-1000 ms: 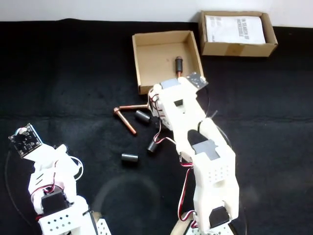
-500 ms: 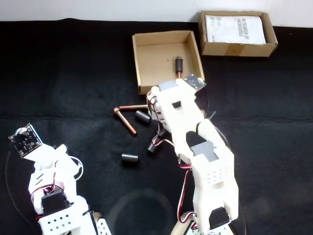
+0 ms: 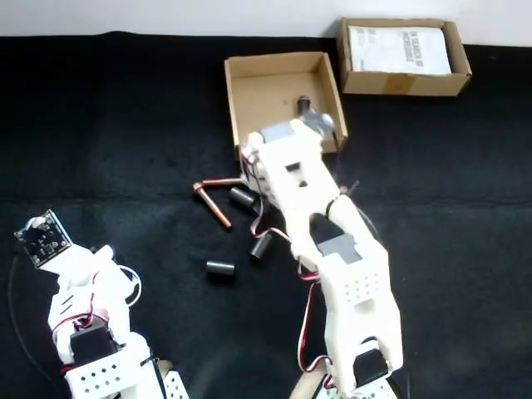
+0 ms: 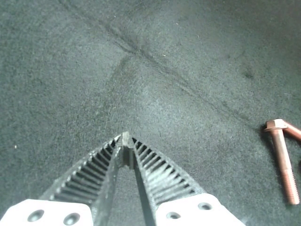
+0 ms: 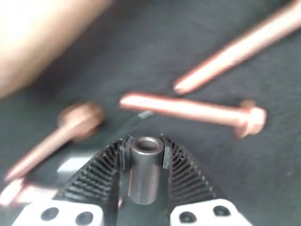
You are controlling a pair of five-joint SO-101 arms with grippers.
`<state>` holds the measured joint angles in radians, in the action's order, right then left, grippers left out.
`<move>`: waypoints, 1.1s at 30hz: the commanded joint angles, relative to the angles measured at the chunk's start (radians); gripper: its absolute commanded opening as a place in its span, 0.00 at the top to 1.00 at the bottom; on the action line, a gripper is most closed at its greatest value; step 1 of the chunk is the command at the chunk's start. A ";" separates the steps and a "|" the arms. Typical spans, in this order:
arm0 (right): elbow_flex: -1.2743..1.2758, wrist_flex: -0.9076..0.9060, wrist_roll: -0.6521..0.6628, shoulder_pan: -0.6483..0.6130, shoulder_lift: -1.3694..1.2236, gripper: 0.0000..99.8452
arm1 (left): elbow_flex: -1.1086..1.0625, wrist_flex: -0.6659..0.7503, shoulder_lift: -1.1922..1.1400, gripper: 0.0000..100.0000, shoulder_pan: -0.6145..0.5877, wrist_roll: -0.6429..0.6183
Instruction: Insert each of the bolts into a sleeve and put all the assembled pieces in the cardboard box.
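Sleeve (image 5: pixel 146 172) along right pincer (image 5: pixel 144 141) (bore outward)

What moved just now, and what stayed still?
The right arm swung to its left along the front wall of the open cardboard box, with the right gripper shut on a dark metal sleeve. The left arm, three loose dark sleeves and copper bolts on the black cloth stayed put.

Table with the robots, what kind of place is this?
Probably a robot lab or workshop bench: two white robot arms at a black table, loose copper bolts, and a cardboard box.
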<state>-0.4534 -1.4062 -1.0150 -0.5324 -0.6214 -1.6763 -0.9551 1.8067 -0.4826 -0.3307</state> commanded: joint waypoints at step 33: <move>-0.762 -0.355 0.669 0.196 0.657 0.99 | -0.019 0.000 0.002 0.99 -0.002 0.005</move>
<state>-1.1730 -1.7515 -0.3613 -0.3590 -0.0859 -1.6763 -0.9551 1.8067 -0.4826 -0.3307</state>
